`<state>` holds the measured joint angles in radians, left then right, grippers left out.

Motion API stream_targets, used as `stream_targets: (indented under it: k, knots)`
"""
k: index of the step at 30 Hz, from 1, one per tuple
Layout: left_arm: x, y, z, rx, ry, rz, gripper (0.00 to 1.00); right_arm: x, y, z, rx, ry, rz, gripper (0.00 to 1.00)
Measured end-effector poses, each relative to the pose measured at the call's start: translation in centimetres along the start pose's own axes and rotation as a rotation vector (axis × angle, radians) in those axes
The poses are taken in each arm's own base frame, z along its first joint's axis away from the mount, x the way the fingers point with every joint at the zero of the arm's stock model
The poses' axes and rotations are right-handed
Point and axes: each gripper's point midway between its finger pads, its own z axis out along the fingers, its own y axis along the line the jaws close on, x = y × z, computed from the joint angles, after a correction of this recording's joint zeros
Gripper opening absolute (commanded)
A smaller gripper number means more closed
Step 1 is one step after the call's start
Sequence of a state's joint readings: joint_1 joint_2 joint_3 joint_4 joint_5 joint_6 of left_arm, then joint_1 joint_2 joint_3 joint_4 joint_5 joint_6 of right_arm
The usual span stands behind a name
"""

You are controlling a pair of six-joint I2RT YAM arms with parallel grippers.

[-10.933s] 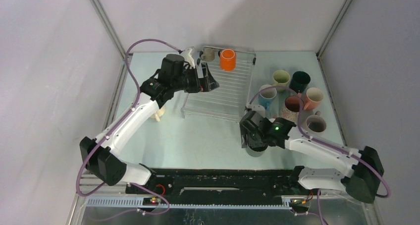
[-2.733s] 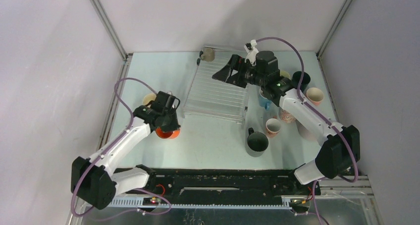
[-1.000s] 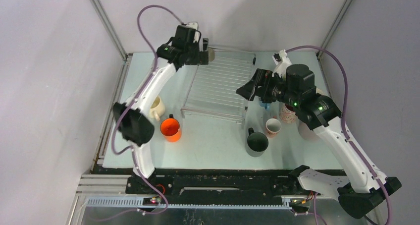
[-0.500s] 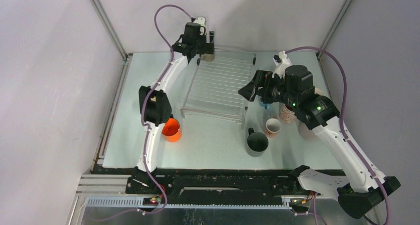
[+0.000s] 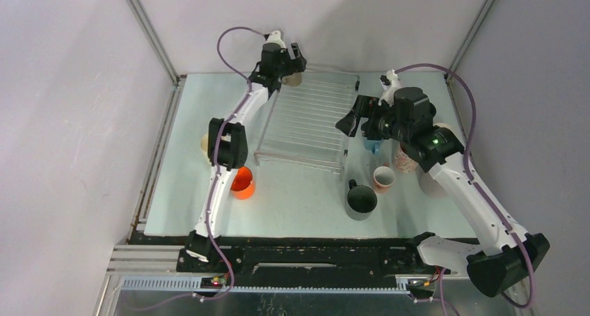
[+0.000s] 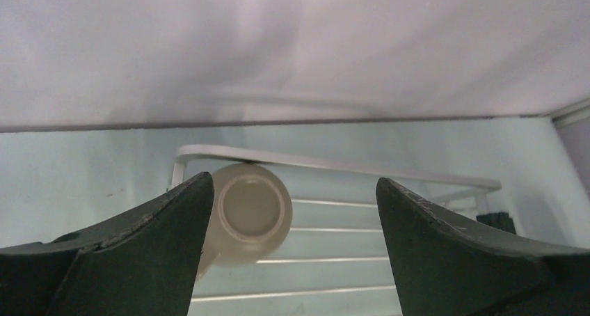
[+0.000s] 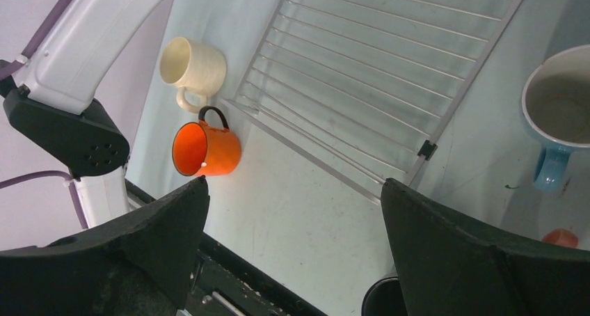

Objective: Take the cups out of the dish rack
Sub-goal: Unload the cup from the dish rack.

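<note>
The dish rack (image 5: 306, 124) lies at the back middle of the table. One pale beige cup (image 5: 293, 79) is on its far left corner. In the left wrist view this cup (image 6: 248, 214) stands upside down with its base facing up, over the rack wires (image 6: 334, 259). My left gripper (image 6: 293, 184) is open just short of the cup, which sits by the left finger (image 6: 139, 260). In the top view the left gripper (image 5: 295, 60) is above that corner. My right gripper (image 5: 350, 124) is open and empty, raised over the rack's right edge (image 7: 410, 79).
An orange mug (image 5: 241, 180) and a cream mug (image 7: 191, 64) stand left of the rack. A black mug (image 5: 362, 200), a small pink-rimmed cup (image 5: 382, 178), a speckled pink mug (image 5: 402, 161) and a blue mug (image 7: 560, 114) stand to the right. The back wall is close behind the rack.
The orange mug has gone from the rack to the table at the left. My left arm has stretched to the rack's far left corner; my right arm reached out and rose.
</note>
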<state>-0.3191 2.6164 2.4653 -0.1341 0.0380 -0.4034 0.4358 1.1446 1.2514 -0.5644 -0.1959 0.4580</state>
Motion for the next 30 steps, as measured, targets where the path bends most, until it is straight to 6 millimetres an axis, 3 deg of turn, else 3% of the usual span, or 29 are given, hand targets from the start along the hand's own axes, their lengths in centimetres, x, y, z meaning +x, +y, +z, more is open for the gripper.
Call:
stream_targets:
  k: [6, 16, 30]
  knots:
    - [-0.7, 0.1, 1.3, 0.021, -0.073, -0.103, 0.92, 0.9, -1.2, 1.4, 0.01, 0.037, 0.01, 1.0]
    - [-0.9, -0.3, 1.5, 0.03, -0.084, -0.225, 0.85, 1.3, -1.9, 1.9, 0.004, 0.057, 0.028, 1.0]
    - [1.1, 0.1, 1.5, -0.005, -0.022, -0.382, 0.78, 2.2, -2.0, 1.7, -0.015, 0.075, 0.034, 1.0]
